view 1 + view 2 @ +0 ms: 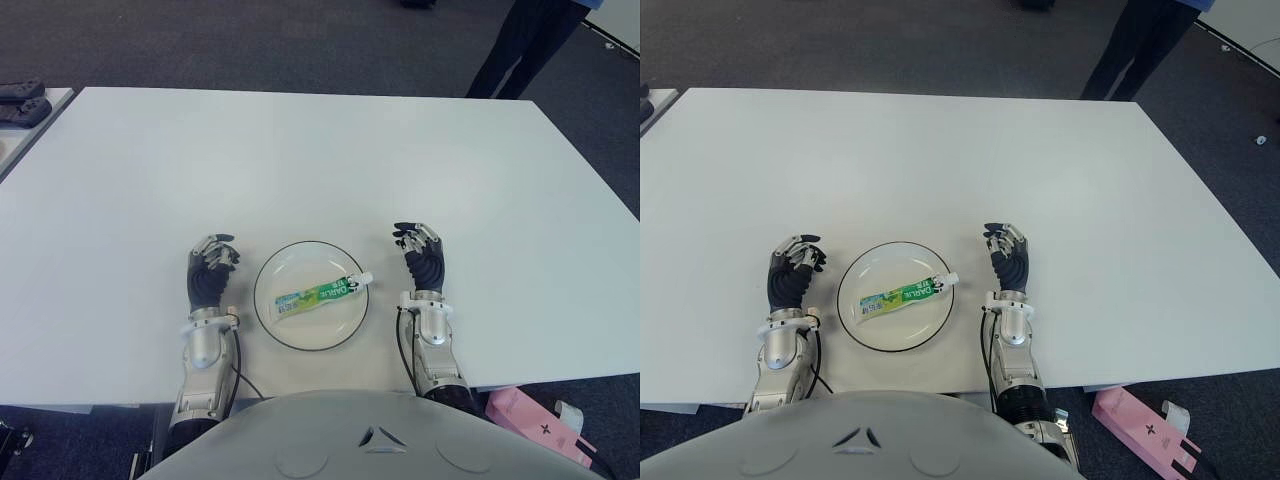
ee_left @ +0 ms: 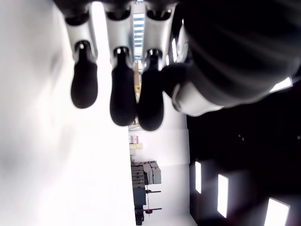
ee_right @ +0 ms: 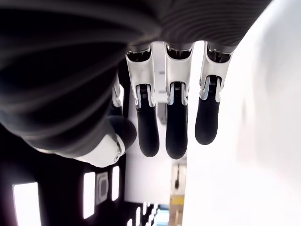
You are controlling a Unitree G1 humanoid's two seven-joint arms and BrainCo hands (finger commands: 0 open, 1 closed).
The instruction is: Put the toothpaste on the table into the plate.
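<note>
A green and white toothpaste tube (image 1: 318, 294) lies slanted inside the round white plate (image 1: 283, 324), its white cap (image 1: 364, 278) reaching the plate's right rim. The plate sits on the white table near its front edge. My left hand (image 1: 213, 257) shows just left of the plate with relaxed fingers (image 2: 123, 99) holding nothing. On the plate's right side is my right hand (image 1: 420, 243), its fingers (image 3: 176, 127) loosely extended and empty. Neither hand touches the tube.
The white table (image 1: 320, 170) stretches wide behind the plate. A person's dark legs (image 1: 520, 45) stand beyond the far edge at right. Dark objects (image 1: 22, 102) lie on a side surface at far left. A pink box (image 1: 535, 428) sits on the floor at lower right.
</note>
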